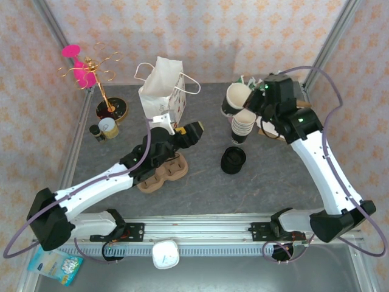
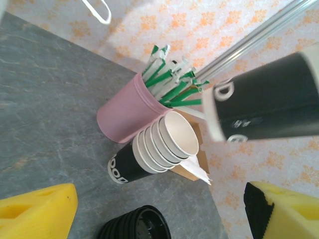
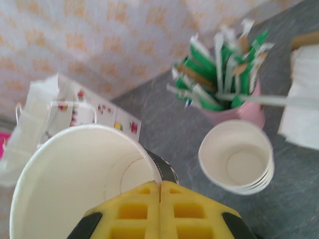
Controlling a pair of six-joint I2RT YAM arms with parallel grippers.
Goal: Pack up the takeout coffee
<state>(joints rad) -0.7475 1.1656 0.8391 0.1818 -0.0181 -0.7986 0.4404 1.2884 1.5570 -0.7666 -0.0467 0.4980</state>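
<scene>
1. The right end effector point(image 3: 160, 191) is pressed together and pinches the wall of the takeout coffee cup point(image 3: 70, 189) at the rim. The cup is off the desk point(image 1: 273, 176), mouth open, cream inside, no lid on it.
2. The cup point(image 1: 236, 96) hangs at the far right, just beside the nested stack point(image 1: 243, 126) and apart from it. From the top it looks tilted.
3. The left end effector point(image 1: 187, 134) is spread and holds nothing. It hovers just past the cardboard carrier point(image 1: 164, 173).
4. My read of the step: carry the 1 cup to a carrier hole, or set it down for lidding.
5. To do it well:
   - Go up before going sideways, so the base misses the stack and the pink straw tub point(image 2: 124, 112).
   - Level the cup before descent. A rim pinch lets it swing, so move slowly.
   - Route around the lid pile point(image 1: 233, 159).
   - Release only once the base is seated.
6. Risk: the left arm sits over the carrier, so clear it before going in.
</scene>
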